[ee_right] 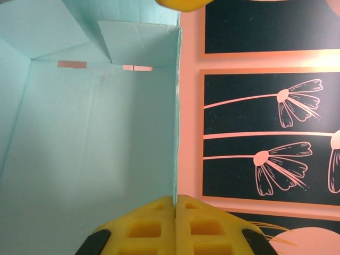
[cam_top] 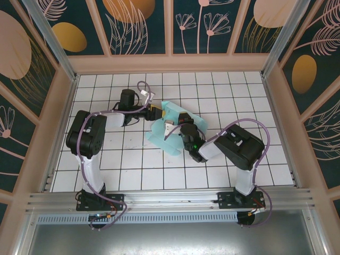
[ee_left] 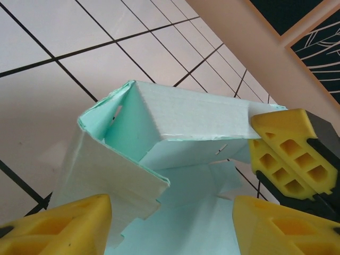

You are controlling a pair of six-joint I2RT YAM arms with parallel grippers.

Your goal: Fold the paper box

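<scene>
Mint-green paper box (cam_top: pixel 158 137) lies mid-table, open tiles (cam_top: pixel 255 106) far and right; right gripper (ee_right: pixel 175 204) pinches its raised wall's edge, left gripper (ee_left: pixel 171 212) spread beside a flap

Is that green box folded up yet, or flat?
Partly folded: the box has walls standing up, but other flaps lie spread on the table.

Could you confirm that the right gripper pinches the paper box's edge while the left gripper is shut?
The left gripper is open, jaws apart beside the paper box, as the left wrist view shows. The right gripper does pinch the edge.
</scene>
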